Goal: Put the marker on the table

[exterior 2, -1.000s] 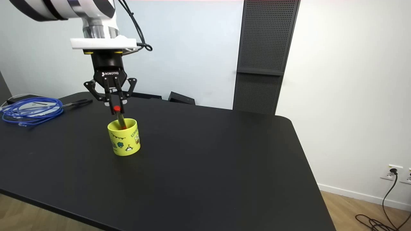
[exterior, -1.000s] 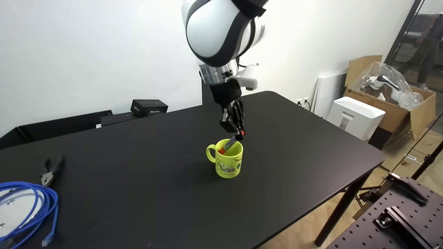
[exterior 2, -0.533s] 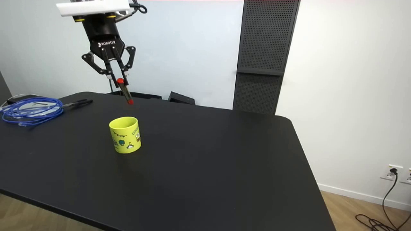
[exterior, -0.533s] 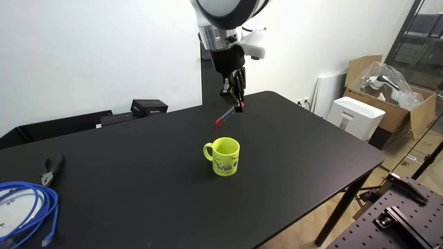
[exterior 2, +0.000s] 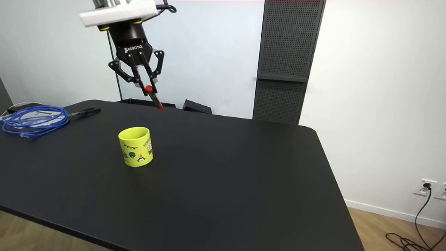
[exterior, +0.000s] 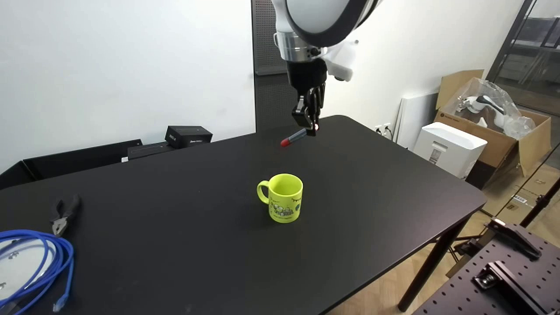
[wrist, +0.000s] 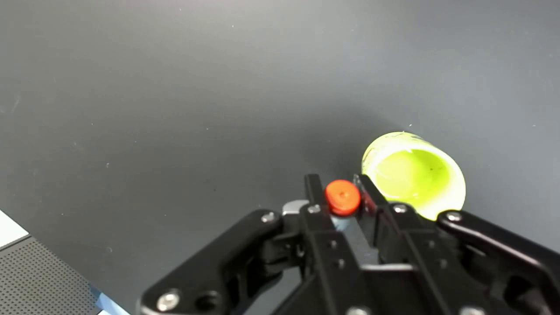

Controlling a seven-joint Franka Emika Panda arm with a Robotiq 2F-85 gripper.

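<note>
The marker [exterior: 292,138], slim with red ends, is tilted and in the air in both exterior views [exterior 2: 155,98]. My gripper [exterior: 312,127] is shut on it near one end; the fingers stand on either side of its red end [wrist: 343,197] in the wrist view. The lower red end points down and away from the fingertips. The marker is above the black table [exterior: 175,245] and apart from it. The yellow-green mug [exterior: 285,208] stands upright on the table, below and to one side of my gripper, with nothing seen inside it.
Pliers [exterior: 63,216] and a coiled blue cable [exterior: 61,253] lie at one end of the table. Black boxes [exterior: 188,136] sit along its wall side. A dark perforated panel [exterior 2: 289,52] stands against the wall.
My gripper has drawn the marker up out of the mug and then moved to the right in both exterior views. The mug shifted slightly and now stands still.
</note>
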